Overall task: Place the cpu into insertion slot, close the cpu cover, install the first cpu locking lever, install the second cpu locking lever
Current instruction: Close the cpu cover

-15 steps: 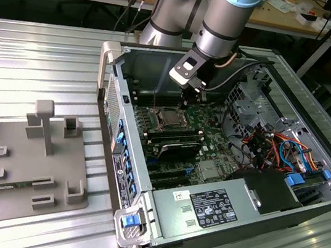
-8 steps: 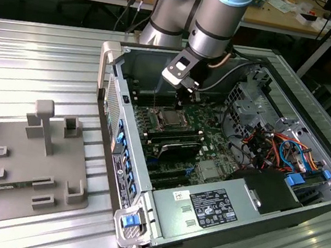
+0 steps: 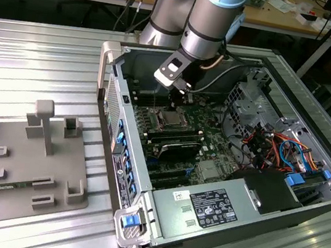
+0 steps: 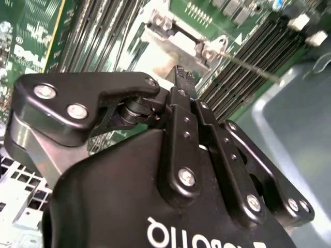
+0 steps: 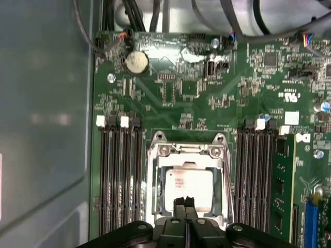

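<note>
The gripper [image 5: 183, 202] is seen in both wrist views directly above the insertion slot [image 3: 158, 120]. Its two black fingertips [image 4: 181, 77] are brought together, and nothing is held between them. The tips are placed over the edge of the cpu [image 5: 189, 186].

The cpu is seated in the insertion slot with its silvery top facing up. The cpu cover [image 5: 189, 152] is laid down around it, so the chip is seen through the cover's square window. In the second wrist view a thin metal lever [image 4: 248, 66] is seen running from a corner of the slot out over the neighbouring memory slots. Whether it is latched cannot be told.

Long black memory slots [image 5: 116, 175] are ranged on both sides of the insertion slot on the green motherboard [image 5: 181, 103]. Beyond the slot a round coin battery [image 5: 136, 62] is mounted. Farther past it, dark cables [image 5: 155, 15] are bunched at the board's edge.

In the exterior view the insertion slot is found at the middle of the open computer case [image 3: 117, 92], which is laid on a ribbed metal table [image 3: 38, 61]. Well apart from the slot, outside the case toward the exterior view's left, a grey fixture plate [image 3: 16, 164] with raised holders is set on the same table.
</note>
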Controlling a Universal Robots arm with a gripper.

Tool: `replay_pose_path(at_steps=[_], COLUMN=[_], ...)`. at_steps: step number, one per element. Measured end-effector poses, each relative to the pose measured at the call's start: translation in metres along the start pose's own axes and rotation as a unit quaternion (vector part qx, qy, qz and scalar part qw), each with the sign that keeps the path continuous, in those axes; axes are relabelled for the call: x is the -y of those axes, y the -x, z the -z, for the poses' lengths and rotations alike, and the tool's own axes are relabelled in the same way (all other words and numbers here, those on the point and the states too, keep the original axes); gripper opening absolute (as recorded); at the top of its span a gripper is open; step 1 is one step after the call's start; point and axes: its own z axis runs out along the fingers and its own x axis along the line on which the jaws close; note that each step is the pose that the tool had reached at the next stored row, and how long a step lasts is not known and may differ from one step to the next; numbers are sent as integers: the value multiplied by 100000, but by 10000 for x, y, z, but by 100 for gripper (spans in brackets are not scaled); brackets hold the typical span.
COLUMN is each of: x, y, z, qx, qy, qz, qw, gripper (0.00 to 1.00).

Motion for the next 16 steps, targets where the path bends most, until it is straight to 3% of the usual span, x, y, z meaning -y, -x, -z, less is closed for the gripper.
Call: replay_pose_path(at_steps=[5, 16], x=[78, 98], y=[-4, -9], z=[-80, -186], qx=[-15, -45], qy=[-230, -217], qz=[90, 89], qw=[100000, 100000], gripper=[11, 11])
